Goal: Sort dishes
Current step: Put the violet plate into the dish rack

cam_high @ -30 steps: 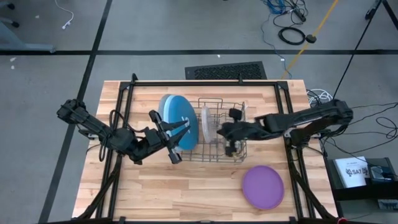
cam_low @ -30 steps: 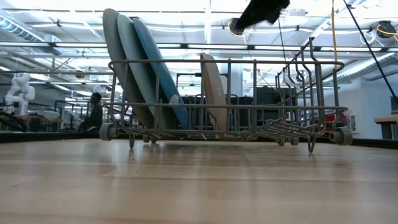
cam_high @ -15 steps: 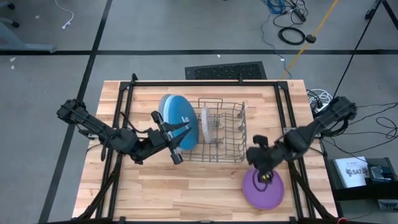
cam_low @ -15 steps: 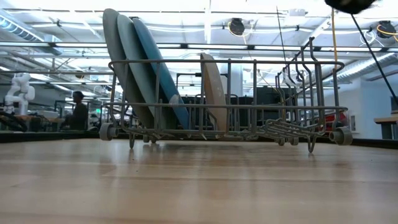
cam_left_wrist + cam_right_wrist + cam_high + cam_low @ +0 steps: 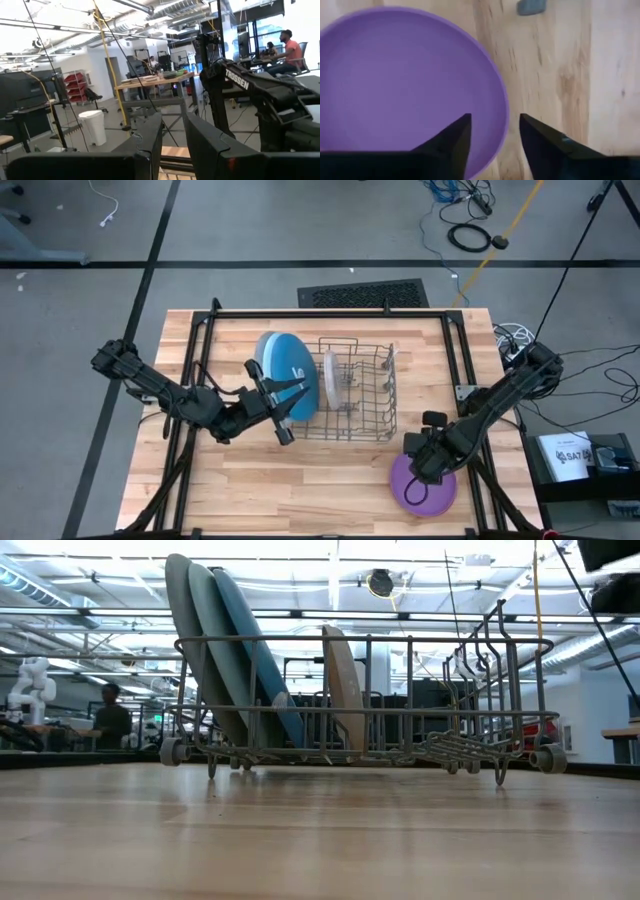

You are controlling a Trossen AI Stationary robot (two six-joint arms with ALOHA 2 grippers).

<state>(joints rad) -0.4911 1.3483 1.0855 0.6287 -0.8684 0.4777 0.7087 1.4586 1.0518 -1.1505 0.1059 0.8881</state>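
A grey wire dish rack point(image 5: 358, 392) stands mid-table. Three large dishes, grey and blue point(image 5: 222, 650), stand on edge and lean in its left end. A smaller beige dish point(image 5: 343, 690) stands upright in its slots. A purple dish point(image 5: 428, 492) lies flat on the table at the near right. My right gripper point(image 5: 494, 136) points down over it, open, one finger over the dish and the other past its rim point(image 5: 504, 107). My left gripper point(image 5: 173, 145) hovers by the rack's left end point(image 5: 277, 405), slightly open and empty.
A black frame point(image 5: 200, 380) runs around the wooden table top. A small blue mark point(image 5: 531, 6) is on the wood beside the purple dish. The rack's right half point(image 5: 375, 395) holds no dishes. People and desks show in the room behind.
My right gripper has left the rack and swung toward the table's near right. It has come down over the purple dish and tipped until it points down. The dishes and my left arm have stayed where they were.
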